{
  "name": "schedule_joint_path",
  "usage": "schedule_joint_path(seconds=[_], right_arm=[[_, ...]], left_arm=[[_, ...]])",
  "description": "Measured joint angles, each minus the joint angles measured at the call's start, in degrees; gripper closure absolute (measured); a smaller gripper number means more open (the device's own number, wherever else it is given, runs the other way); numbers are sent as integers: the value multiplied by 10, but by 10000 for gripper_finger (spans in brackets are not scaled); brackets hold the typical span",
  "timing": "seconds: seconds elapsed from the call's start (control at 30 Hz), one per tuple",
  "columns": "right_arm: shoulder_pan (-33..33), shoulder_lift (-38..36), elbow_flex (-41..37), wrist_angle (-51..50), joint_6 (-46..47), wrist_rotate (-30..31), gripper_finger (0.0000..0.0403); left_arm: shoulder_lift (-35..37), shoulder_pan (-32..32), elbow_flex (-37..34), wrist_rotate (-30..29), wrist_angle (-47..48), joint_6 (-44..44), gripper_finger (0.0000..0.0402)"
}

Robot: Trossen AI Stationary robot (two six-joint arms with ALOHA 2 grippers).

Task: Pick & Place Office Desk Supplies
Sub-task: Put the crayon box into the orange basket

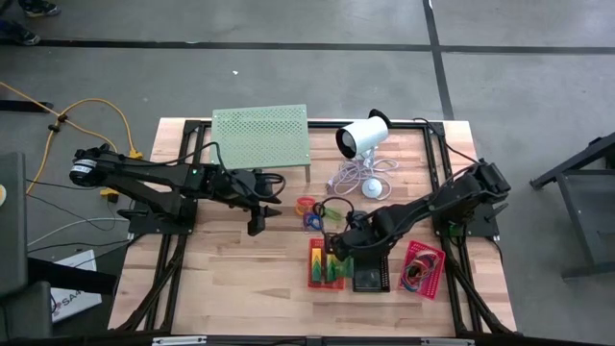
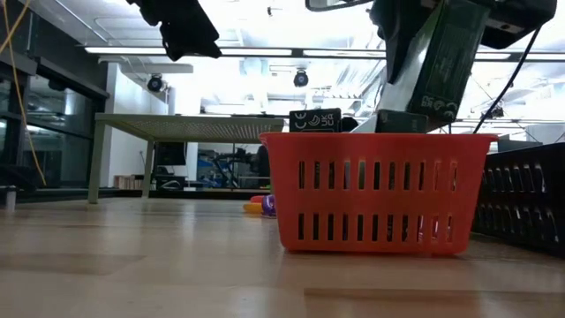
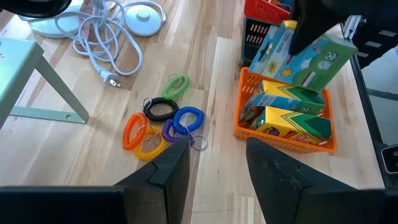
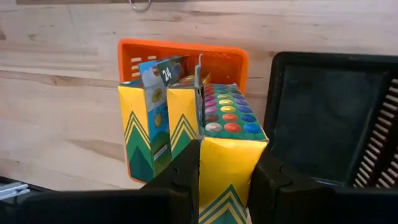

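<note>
1. The right gripper [image 4: 224, 171] hangs over the red basket [image 1: 325, 264] near the front of the table, with its fingers closed on a green and yellow crayon box [image 4: 229, 146].
2. In the right wrist view the box sits squarely between the two dark fingers [image 4: 180, 177], one pressing each narrow side, and its top face shows rows of coloured dots.
3. The held box is above the basket's rim; in the left wrist view it [image 3: 314, 59] is tilted over the other boxes.
4. Two more crayon boxes [image 4: 161, 118] stand in the red basket, just beside the held one.
5. A black basket [image 1: 370, 277] stands close to the red one on the right, and a pink basket [image 1: 423, 269] with loops inside lies beyond that.
6. The left gripper [image 3: 214, 171] hovers above the table to the left of the baskets, its fingers part open and holding nothing.
7. A cluster of coil loops [image 3: 161, 127] in orange, black, blue, green and purple lies on the wood ahead of the left fingers, apart from them and behind the red basket [image 3: 286, 134].
8. A white lamp [image 1: 363, 136] with its cable and a pale-green perforated stand [image 1: 259, 135] sit at the back of the table.
</note>
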State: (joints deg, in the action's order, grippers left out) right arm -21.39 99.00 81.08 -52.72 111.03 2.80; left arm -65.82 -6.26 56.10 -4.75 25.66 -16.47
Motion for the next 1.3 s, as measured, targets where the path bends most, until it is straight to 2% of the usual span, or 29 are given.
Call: schedule_joint_path(seconds=[0.77, 1.07, 1.3], right_arm=[[6, 0, 0, -5, -8, -31, 329], [19, 29, 0, 20, -19, -62, 329], [25, 27, 0, 20, -31, -58, 329]], left_arm=[[0, 0, 0, 0, -1, 0, 249], [0, 0, 0, 0, 0, 0, 249], [0, 0, 0, 0, -1, 0, 249]])
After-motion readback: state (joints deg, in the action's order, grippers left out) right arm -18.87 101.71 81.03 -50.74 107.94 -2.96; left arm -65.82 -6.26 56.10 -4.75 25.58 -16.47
